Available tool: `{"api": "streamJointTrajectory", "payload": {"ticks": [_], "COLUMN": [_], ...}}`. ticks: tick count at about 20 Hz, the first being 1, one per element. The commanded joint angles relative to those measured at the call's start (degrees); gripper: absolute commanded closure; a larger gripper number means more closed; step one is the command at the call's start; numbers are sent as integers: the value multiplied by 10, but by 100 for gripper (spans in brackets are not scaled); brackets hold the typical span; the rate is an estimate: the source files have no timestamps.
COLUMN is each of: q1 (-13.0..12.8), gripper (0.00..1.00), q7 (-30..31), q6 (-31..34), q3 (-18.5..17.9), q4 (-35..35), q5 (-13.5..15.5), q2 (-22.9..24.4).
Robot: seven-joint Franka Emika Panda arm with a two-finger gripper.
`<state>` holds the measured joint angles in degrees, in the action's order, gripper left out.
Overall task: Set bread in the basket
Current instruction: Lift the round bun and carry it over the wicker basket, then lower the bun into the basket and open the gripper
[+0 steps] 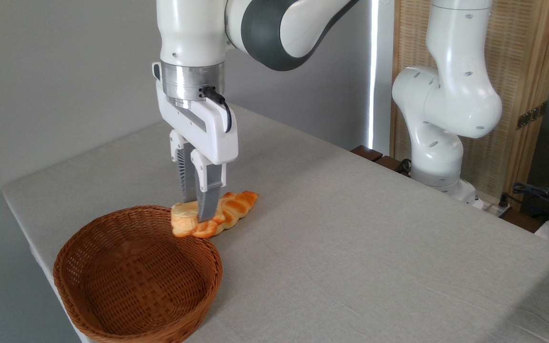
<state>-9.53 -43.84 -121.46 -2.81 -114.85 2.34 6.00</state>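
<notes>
My gripper is shut on the bread, a small pale-golden bun with an orange base. The bun hangs in the air over the far right rim of the basket, a wide oval brown wicker one standing at the table's front left corner. The basket holds nothing. The fingers point straight down and cover the middle of the bun.
A longer braided orange-brown loaf lies on the table just behind and right of the held bun. The grey cloth table stretches to the right. The arm's white base stands at the back right, with cables beyond.
</notes>
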Motion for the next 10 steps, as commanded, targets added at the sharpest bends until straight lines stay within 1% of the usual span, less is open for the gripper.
{"api": "streamJointTrajectory", "payload": {"ticks": [1, 2, 3, 4, 6, 8, 10], "q1": [7, 7, 6, 6, 4, 0, 0], "gripper": [49, 48, 34, 13, 0, 0, 0], "q7": [-5, -5, -5, -4, -6, -6, -5], "q6": [-62, -79, -103, -117, -143, -161, -163], "q3": [-9, -8, -8, -5, -4, -1, 1], "q4": [6, 6, 6, 5, 5, 5, 5], "q5": [22, 23, 22, 22, 14, 14, 14], "q2": [-19, -25, -35, -42, -57, -71, -78]}}
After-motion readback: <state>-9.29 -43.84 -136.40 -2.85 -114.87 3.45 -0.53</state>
